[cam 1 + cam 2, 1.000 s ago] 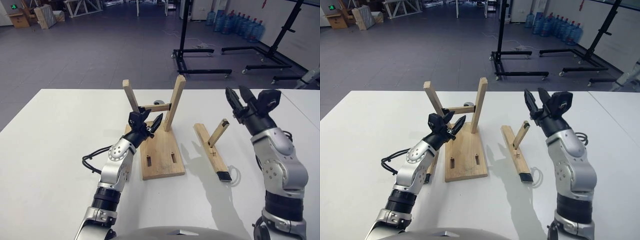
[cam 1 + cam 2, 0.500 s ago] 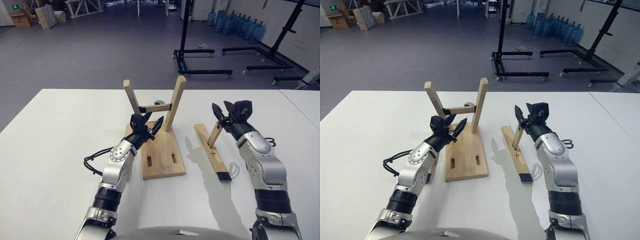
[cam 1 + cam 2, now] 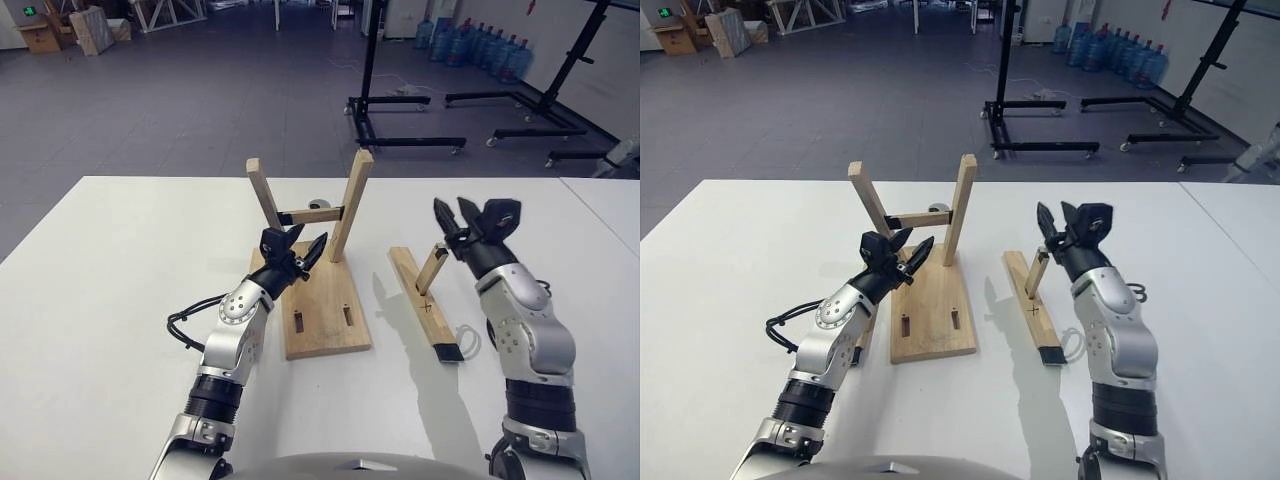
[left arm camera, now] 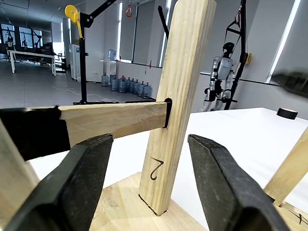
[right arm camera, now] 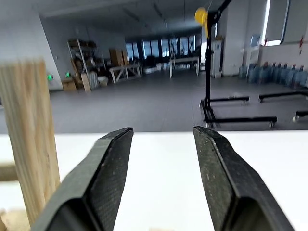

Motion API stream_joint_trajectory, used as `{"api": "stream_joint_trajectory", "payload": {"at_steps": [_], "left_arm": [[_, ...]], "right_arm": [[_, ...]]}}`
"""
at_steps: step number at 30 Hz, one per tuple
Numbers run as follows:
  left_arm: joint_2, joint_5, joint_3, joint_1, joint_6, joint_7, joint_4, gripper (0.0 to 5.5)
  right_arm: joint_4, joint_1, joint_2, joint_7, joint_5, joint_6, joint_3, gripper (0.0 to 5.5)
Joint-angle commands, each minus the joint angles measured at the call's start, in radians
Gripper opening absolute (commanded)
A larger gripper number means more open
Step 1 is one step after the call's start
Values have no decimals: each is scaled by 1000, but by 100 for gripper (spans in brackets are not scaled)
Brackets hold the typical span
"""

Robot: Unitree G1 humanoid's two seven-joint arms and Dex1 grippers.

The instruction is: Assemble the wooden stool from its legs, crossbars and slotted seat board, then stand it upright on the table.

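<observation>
White surface (image 3: 100, 280) in a wide workshop hall carries a half-built stool. The left gripper (image 3: 300, 243), jaws apart and empty, sits at the standing frame, facing the taller leg (image 3: 350, 205) below the crossbar (image 3: 312, 215). The right gripper (image 3: 450, 212), also apart and empty, hovers just beside the top of the loose crossbar (image 3: 437, 265), which rises from the loose leg (image 3: 420, 300). Two legs stand in the seat board (image 3: 325, 345). Its near slots (image 3: 298, 321) are unfilled, so fitting the second pair and righting the stool remain.
</observation>
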Motion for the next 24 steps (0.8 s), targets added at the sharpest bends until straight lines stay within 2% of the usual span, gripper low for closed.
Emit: {"api": "stream_joint_trajectory", "payload": {"at_steps": [1,3,5,7,10,14,19,24], "left_arm": [[2,5,5,25,-1,12,-17,283],[-3,6,1,42,0,21,-35,283],[-10,6,-7,58,5,29,-54,283],[-18,8,-16,85,5,37,-61,283],[-30,8,-39,122,8,40,-80,283],[-38,6,-44,121,6,43,-80,283],[-36,7,-45,123,9,43,-79,283],[-32,9,-54,123,17,38,-82,283]], "right_arm": [[-102,3,-24,-18,84,28,-94,230],[-140,98,-16,-30,100,58,-120,230],[-190,302,15,-8,98,72,-121,230],[-203,467,36,27,105,72,-120,262],[-236,584,10,70,100,105,-80,324],[-242,591,-75,86,15,162,6,408],[-232,519,-109,49,-42,261,76,490],[-166,488,-107,21,-107,321,152,496]]}}
